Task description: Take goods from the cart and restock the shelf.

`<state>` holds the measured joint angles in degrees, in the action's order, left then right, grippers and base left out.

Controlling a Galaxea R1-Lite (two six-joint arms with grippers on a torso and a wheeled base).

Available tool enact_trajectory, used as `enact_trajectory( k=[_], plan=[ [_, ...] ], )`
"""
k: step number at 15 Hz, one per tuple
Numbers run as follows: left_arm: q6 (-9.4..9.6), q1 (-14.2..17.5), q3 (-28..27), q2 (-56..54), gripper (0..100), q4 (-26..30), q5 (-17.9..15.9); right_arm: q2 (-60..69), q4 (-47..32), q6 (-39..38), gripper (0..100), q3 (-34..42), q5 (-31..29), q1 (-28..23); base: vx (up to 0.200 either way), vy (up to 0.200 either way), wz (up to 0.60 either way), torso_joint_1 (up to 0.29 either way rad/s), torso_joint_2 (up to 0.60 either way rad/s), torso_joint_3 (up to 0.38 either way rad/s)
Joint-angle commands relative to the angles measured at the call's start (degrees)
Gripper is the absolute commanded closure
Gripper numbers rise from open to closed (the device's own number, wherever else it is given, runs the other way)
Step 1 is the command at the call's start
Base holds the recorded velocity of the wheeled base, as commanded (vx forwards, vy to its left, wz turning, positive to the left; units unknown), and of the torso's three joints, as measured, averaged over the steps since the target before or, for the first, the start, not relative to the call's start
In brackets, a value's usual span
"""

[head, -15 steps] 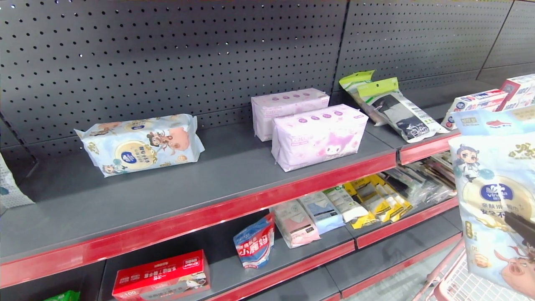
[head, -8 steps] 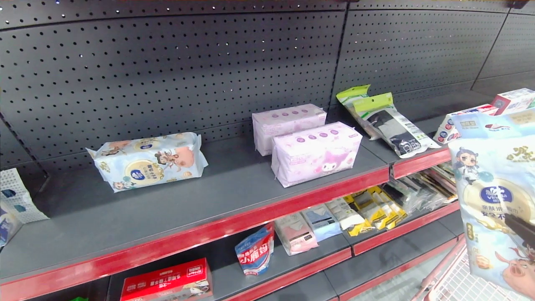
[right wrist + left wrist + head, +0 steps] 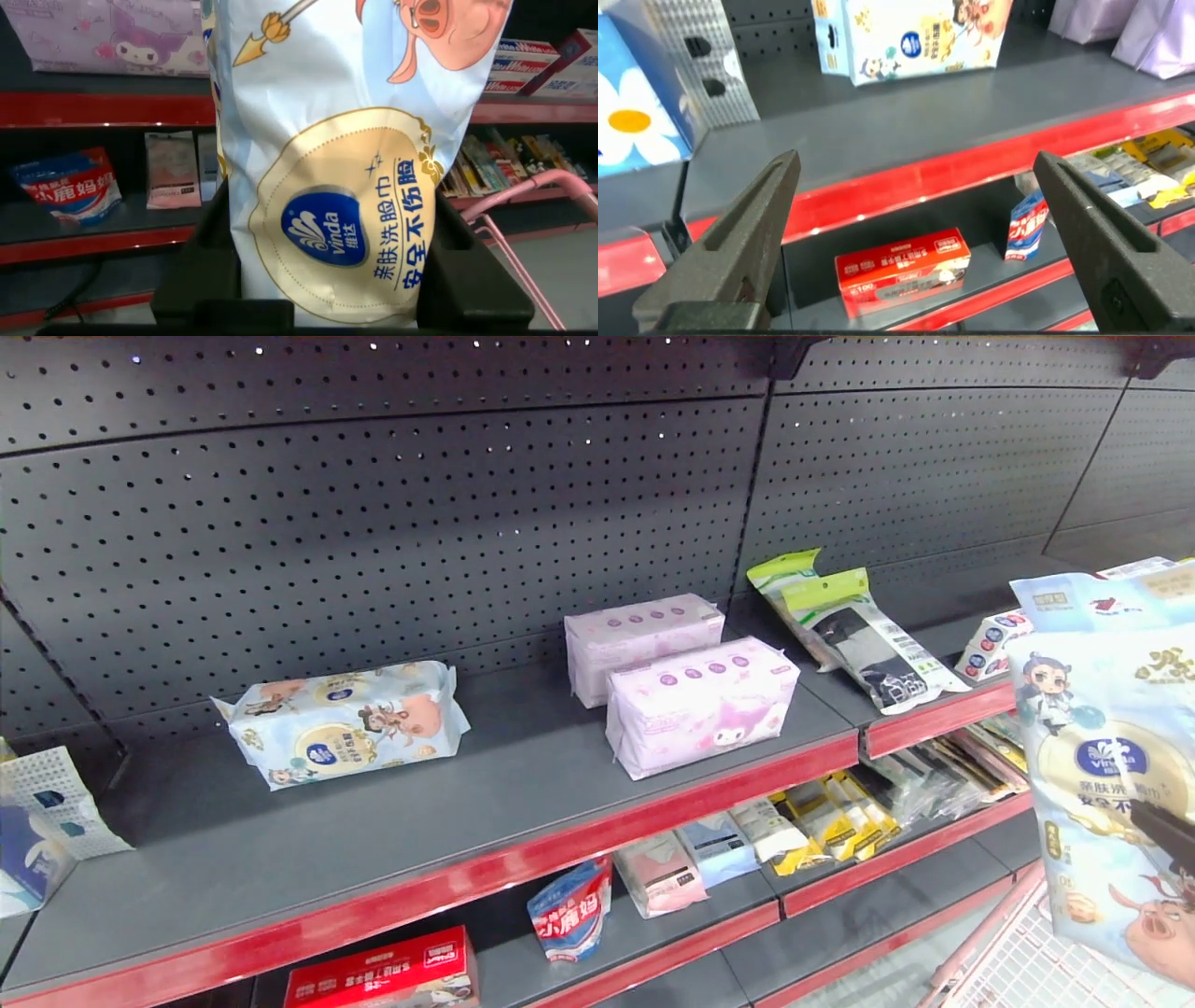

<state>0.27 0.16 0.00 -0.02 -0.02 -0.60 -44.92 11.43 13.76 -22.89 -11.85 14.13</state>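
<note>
My right gripper (image 3: 341,245) has its fingers (image 3: 207,257) closed on the two flanks of a pale blue, cartoon-printed tissue pack (image 3: 1102,747). The pack stands on end between them and most of its length rises above the pads. My left gripper (image 3: 915,182) is spread wide, with nothing between its fingers (image 3: 738,243).

I take the step in hand to be carrying this pack over to the shelf. Its matching pack (image 3: 344,721) lies flat, straight ahead of the left fingers and well across from the right ones. There is open board on either side of it, and the stretch towards the two pink packs (image 3: 700,705) is the nearer one for my right arm. I would lift the pack over the red front strip (image 3: 467,882) rather than slide it across. Then I would turn it flat with its long side to the front and lower it until the board takes its weight before I let go. It looks soft, so I expect it to sag or roll if I release it early.

The shelf board (image 3: 280,859) is dark grey and flat, and behind it stands a perforated back panel (image 3: 420,523). Below the left fingers, on the lower shelf, are a red box (image 3: 901,269) and a blue pouch (image 3: 1027,229). Under the held pack is the pink wire cart (image 3: 1027,961). Sock packets (image 3: 868,635) lean on the next bay, beyond the pink packs.
</note>
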Motion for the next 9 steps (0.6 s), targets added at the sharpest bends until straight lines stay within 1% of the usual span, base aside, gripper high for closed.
enact_trajectory(
  k=[1, 7, 9],
  plan=[
    [0.0, 0.0, 0.0, 0.0, 0, -0.1, 0.0, -0.6, 0.1, 0.5, 100, -0.7, 0.1, 0.0, 0.0, 0.0, 0.0, 0.173, -0.35, -0.193],
    [0.08, 0.0, 0.0, 0.0, 0, -0.1, 0.0, -1.0, -0.1, 0.6, 100, -0.7, 0.1, 0.0, 0.0, 0.0, 0.0, 0.165, -0.34, -0.176],
    [0.0, 0.0, 0.0, 0.0, 0, -0.1, 0.0, -1.0, -0.1, 1.5, 100, -0.2, -0.1, -0.1, 0.0, 0.0, 0.0, 0.117, -0.26, -0.139]
  ],
)
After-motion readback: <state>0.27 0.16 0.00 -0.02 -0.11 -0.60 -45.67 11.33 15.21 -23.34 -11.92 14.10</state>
